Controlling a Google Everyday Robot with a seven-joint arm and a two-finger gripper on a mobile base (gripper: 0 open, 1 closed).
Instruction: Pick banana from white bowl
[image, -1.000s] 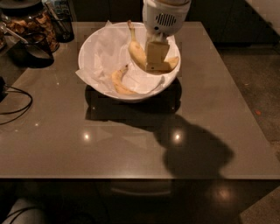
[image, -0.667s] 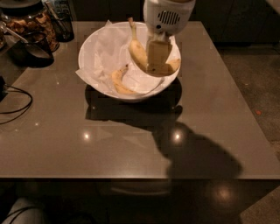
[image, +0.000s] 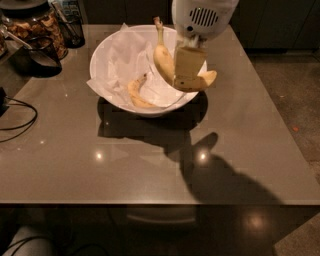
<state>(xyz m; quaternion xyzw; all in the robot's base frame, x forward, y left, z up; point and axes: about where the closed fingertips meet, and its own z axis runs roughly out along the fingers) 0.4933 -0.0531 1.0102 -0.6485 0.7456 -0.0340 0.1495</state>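
The white bowl (image: 107, 52) stands at the back middle of the table, lined with crumpled white paper. My gripper (image: 185, 75) hangs over the bowl's right side and is shut on the banana (image: 162, 60), a plump yellow one with a long brownish stem pointing up. The banana is lifted above the bowl, its far end sticking out right past the rim. A smaller, thinner curved banana (image: 136, 94) still lies inside the bowl on the paper.
The grey table (image: 150, 160) reaches to the front edge. Dark glass jars (image: 35, 25) and a dark cup (image: 42, 52) stand at the back left. A black cable (image: 17, 117) lies at the left edge. Floor lies to the right.
The gripper has risen with the banana in it, lifting it out of the bowl. The small banana has not moved.
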